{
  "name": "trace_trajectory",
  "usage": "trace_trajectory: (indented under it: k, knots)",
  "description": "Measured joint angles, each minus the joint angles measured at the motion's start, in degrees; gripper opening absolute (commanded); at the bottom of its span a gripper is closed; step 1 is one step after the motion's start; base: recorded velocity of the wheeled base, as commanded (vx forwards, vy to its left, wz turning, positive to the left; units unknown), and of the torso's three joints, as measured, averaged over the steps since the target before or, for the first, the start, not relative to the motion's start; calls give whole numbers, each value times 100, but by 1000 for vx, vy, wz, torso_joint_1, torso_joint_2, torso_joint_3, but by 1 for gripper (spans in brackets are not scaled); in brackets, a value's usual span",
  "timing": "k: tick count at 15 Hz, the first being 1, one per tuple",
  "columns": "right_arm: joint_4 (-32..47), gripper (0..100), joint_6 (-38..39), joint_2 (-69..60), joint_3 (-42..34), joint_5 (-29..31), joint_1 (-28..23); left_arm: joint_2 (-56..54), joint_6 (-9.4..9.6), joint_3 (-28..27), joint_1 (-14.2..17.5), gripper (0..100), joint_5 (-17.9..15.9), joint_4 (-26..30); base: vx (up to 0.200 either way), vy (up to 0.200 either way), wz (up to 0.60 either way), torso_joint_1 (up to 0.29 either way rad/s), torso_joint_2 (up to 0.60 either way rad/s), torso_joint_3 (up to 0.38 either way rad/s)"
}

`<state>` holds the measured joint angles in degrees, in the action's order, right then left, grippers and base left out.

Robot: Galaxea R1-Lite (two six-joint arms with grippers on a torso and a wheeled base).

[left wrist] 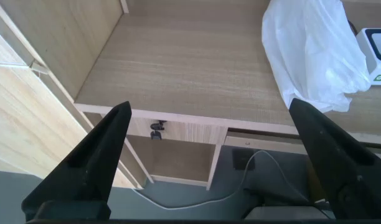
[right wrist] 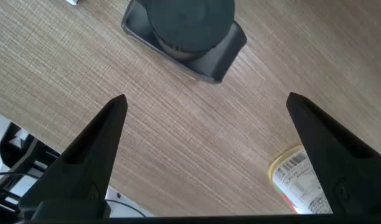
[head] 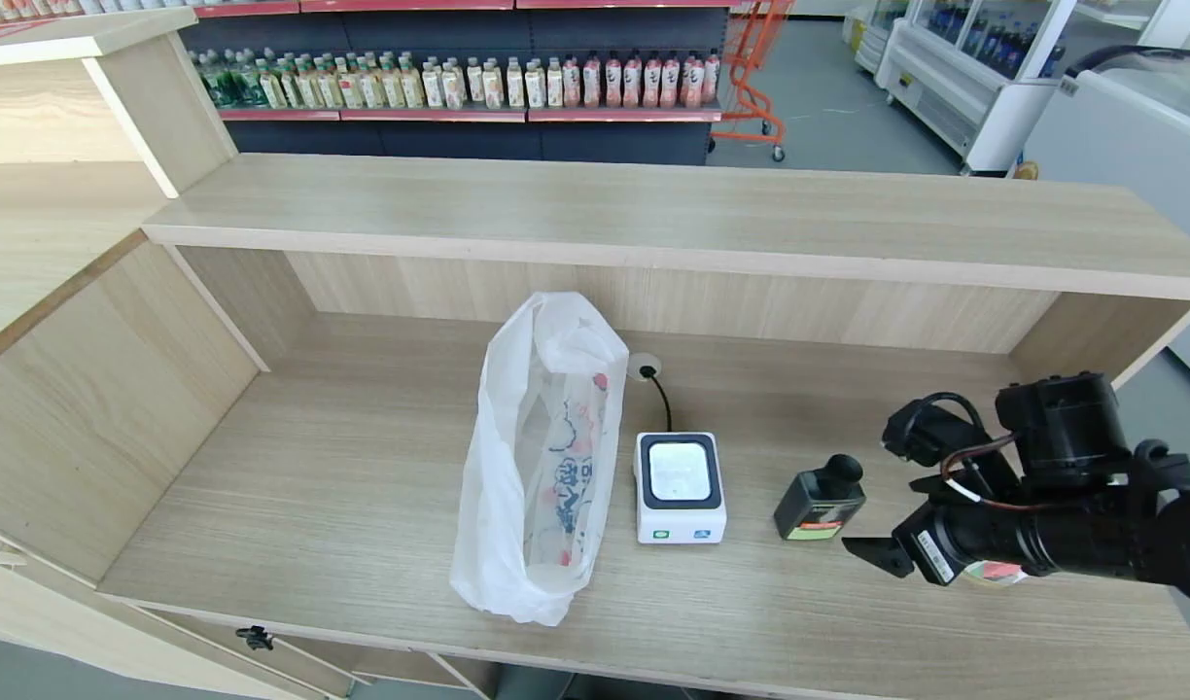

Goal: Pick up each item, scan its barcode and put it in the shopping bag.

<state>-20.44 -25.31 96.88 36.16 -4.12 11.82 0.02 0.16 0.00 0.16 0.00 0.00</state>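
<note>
The right gripper [right wrist: 206, 99], spread and empty, hovers beside the dark square black-capped bottle [head: 819, 501]. The left gripper [left wrist: 209, 106], also spread, hangs beyond the wooden counter [left wrist: 178, 62]'s front edge, near the white plastic shopping bag [head: 542, 467].

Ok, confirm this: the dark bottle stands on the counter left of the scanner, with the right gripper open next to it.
Not quite. The head view shows the dark bottle standing on the counter right of the scanner, not left; the right gripper is open next to it.
</note>
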Motion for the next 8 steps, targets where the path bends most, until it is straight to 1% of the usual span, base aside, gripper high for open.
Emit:
trace_trajectory:
  k: [3, 5, 8]
  knots:
    - [-106, 100, -380, 496, 358, -327, 40, 0, 2, 0, 0, 100, 0, 0, 0, 0, 0, 0, 0, 0]
    - [-197, 100, -402, 731, 560, -393, 171, 0, 0, 0, 0, 100, 0, 0, 0, 0, 0, 0, 0, 0]
    - [-622, 100, -400, 1003, 684, -502, 339, 0, 2, 0, 0, 100, 0, 0, 0, 0, 0, 0, 0, 0]
